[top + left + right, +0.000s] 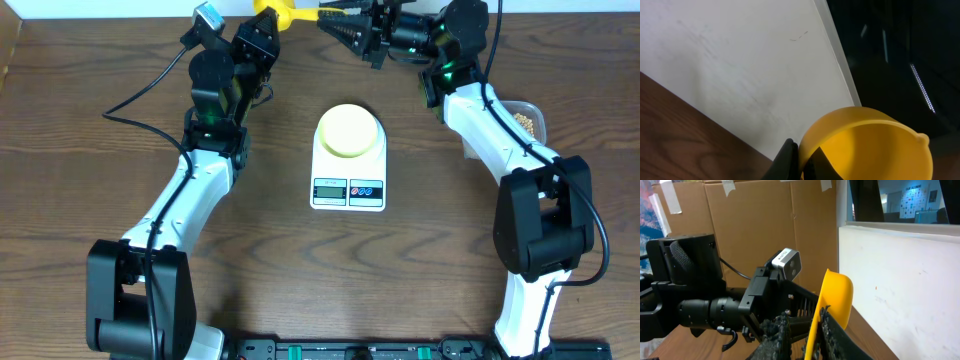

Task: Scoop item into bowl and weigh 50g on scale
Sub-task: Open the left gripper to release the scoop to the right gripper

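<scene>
Black fingertips (787,161) of left gripper (801,159) at bottom edge of left wrist view, nearly together with a sliver of yellow between, so taken as pinched on rim of yellow scoop (867,147). Cup large and close, inner wall showing, small nub on right rim. White wall panel (740,65) behind, strip of brown table (670,140) at left. Right wrist view: right gripper (807,332) with ribbed fingers (777,335) on either side of scoop handle, thin dark gap on one side, so cannot tell whether clamped or just loose around it. Scoop edge-on, long axis running away from lens, cup at far end. Left arm (695,310) and its wrist camera (788,262) facing from opposite side, cardboard (755,220) behind. Overhead view: scoop at far edge of table between both grippers, long axis left to right, cup at left end by left gripper, handle pointing right into right gripper. Held so, by judgement, for passing tool from one arm to other ahead of scooping. Scale (347,190) at table centre, display and buttons toward near side. Bowl (349,131) on its far half, no beans seen inside, placed ready for weighing. Beans (522,120) in clear tub (540,108) at right, partly behind right arm, well apart from scoop.
</scene>
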{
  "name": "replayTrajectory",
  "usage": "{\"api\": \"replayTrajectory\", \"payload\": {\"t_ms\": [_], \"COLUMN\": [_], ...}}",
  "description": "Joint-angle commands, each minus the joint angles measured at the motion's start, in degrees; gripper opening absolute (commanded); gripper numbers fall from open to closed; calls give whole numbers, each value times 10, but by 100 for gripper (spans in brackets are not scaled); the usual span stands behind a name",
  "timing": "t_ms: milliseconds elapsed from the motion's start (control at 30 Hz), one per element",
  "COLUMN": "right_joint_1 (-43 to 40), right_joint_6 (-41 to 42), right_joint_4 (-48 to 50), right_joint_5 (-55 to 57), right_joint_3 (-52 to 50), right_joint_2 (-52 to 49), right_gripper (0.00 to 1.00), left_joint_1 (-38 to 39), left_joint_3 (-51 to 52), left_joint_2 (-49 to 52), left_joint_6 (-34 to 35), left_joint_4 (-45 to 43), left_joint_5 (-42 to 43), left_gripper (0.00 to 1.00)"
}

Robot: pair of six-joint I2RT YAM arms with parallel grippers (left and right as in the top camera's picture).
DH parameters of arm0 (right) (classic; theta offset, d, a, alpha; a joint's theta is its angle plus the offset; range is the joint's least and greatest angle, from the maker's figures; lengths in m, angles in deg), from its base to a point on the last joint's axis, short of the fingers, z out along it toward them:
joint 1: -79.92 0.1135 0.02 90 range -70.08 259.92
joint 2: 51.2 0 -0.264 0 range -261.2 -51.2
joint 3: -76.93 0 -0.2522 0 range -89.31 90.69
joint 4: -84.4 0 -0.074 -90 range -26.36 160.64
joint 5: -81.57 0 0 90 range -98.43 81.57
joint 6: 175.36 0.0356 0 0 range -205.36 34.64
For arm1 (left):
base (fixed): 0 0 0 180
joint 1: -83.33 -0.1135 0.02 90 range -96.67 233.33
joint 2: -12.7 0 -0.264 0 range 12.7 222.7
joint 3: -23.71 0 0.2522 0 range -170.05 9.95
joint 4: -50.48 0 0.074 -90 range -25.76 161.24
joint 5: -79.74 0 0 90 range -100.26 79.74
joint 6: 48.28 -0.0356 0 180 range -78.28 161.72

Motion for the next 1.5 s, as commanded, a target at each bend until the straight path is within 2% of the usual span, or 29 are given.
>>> {"api": "replayTrajectory", "payload": {"t_ms": [0, 667, 800, 933, 1267, 1300, 1333, 1400, 1467], "right_joint_1": [5, 5, 5, 5, 5, 5, 5, 5, 5], "right_joint_6": [0, -2, -2, -2, -2, -2, -2, -2, -3], "right_joint_4": [2, 1, 1, 1, 1, 1, 1, 1, 1], "right_joint_5": [9, 9, 9, 9, 9, 9, 9, 9, 9], "right_joint_3": [12, 12, 12, 12, 12, 12, 12, 12, 12], "right_joint_2": [-4, -4, -4, -4, -4, -4, -4, -4, -4], "right_gripper": [18, 17, 13, 1, 1, 1, 1, 1, 1], "left_joint_1": [-1, -1, -1, -1, -1, -1, -1, -1, -1], "left_joint_3": [-5, -5, -5, -5, -5, -5, -5, -5, -5], "left_joint_2": [1, 1, 1, 1, 1, 1, 1, 1, 1], "left_joint_6": [-12, -11, -11, -11, -11, -11, -11, -11, -11], "left_joint_4": [-1, 0, 0, 0, 0, 0, 0, 0, 0], "left_joint_5": [9, 9, 9, 9, 11, 11, 11, 11, 11], "left_gripper": [8, 8, 8, 8, 8, 12, 22, 48, 80]}}
